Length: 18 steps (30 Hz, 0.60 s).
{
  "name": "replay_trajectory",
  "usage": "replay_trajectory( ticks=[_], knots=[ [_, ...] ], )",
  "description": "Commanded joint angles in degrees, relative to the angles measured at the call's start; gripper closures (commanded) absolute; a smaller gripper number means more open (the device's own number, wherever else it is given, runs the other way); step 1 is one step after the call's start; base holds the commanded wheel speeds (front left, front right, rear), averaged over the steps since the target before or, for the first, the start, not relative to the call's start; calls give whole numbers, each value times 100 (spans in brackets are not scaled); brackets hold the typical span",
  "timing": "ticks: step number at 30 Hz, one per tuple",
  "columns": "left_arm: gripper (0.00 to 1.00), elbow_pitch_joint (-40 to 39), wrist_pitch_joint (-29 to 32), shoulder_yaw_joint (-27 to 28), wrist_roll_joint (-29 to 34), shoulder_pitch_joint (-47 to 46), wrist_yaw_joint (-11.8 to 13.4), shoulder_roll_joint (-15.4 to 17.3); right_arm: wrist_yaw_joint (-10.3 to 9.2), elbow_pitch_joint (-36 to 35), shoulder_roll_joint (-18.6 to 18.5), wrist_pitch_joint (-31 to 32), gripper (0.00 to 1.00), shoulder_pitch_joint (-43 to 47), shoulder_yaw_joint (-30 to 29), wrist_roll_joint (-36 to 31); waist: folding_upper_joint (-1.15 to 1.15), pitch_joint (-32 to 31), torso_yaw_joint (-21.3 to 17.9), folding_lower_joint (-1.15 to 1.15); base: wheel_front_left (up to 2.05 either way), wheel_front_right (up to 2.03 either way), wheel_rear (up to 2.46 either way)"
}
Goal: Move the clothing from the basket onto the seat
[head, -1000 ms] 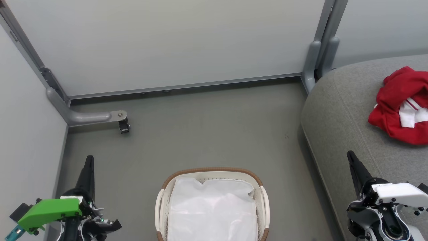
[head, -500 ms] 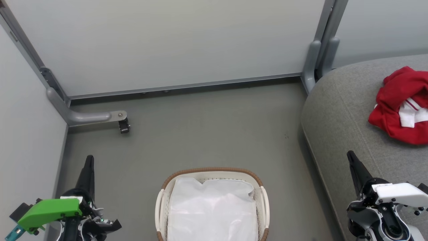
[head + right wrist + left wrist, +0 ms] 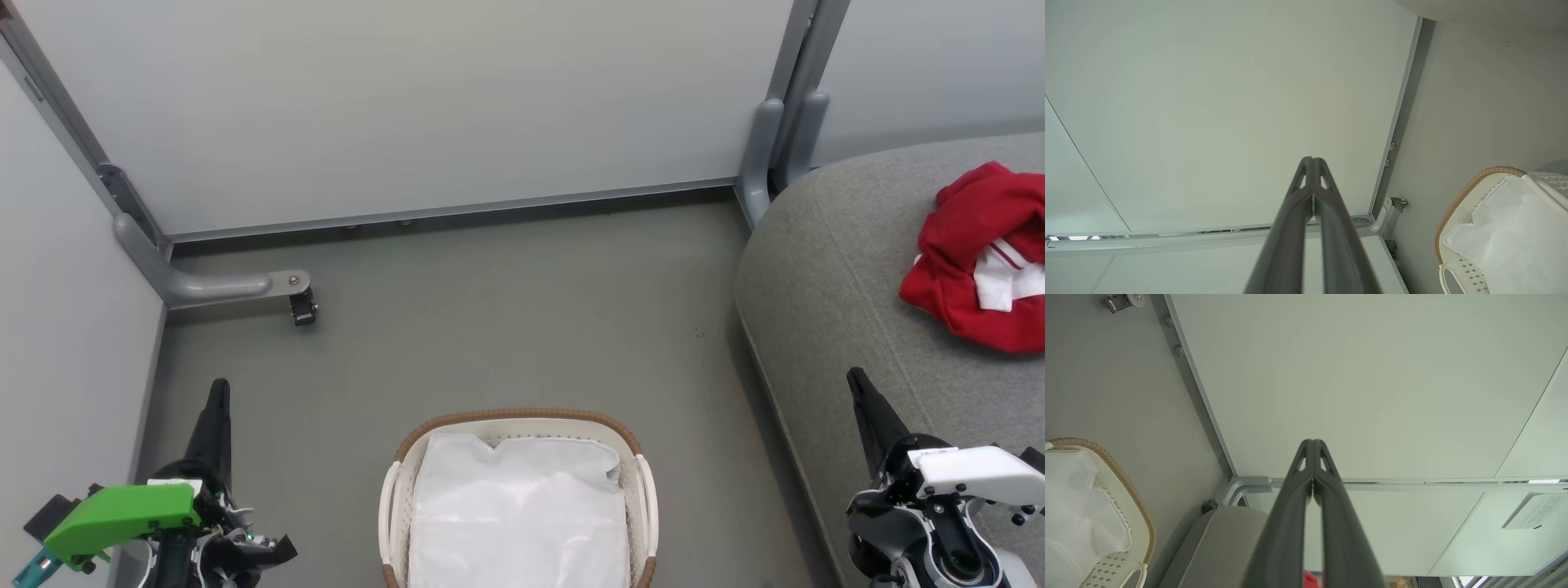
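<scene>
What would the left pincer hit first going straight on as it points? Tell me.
Most likely the pale wall panel. The shut left pincer has its tips lined up on it in the left wrist view, with nothing between. Depth is unclear there.

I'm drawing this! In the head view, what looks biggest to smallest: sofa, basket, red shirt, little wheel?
sofa, partly out of frame
basket, also cut off
red shirt
little wheel
The shirt lies farther off, so its rank is less sure.
</scene>
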Motion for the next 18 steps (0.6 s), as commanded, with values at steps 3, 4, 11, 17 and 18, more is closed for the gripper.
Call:
replay_trajectory(
  ticks=[3,4,11,17,18],
  knots=[
    [100,-2,-2,30,22,-63,-28,10,0,-22,-34,17,100,-36,-7,22,0,0,0,0,0,0,0],
    [100,-1,-1,30,22,-63,-28,10,0,-22,-34,17,100,-36,-7,22,0,0,0,0,0,0,0],
    [100,-2,3,33,27,-63,-28,8,0,-22,-34,17,100,-36,-7,22,0,0,0,0,0,0,0],
    [100,1,4,35,30,-64,-28,6,0,-22,-34,17,100,-36,-7,22,0,0,0,0,0,0,0],
    [100,0,4,35,31,-64,-28,6,0,-22,-34,17,100,-36,-7,22,0,0,0,0,0,0,0]
  ],
)
